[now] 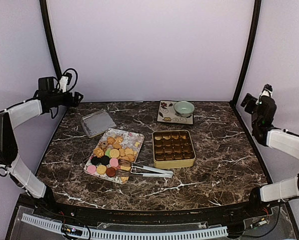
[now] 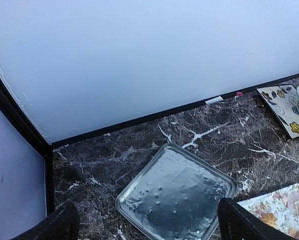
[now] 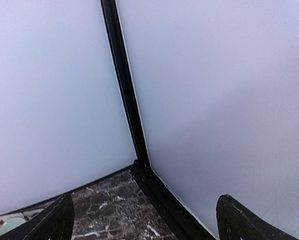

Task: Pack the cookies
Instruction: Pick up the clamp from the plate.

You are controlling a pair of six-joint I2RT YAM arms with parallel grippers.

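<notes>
Small tan, pink, green and dark brown cookies point(image 1: 109, 154) lie heaped on a flowery rectangular tray point(image 1: 135, 135) on the dark marble worktop point(image 1: 214, 165), just left of a gold square tin point(image 1: 174, 163). The left claw point(image 2: 149, 220) and right claw point(image 3: 147, 217) both hang released, well apart from the cookies.

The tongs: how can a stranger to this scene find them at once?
Start at the dark marble table and find the flowery tray of cookies left of the gold tin. The tongs lie across the tray's near right corner, their ends on the table near the tin. They are the only long, silvery thing there.
</notes>
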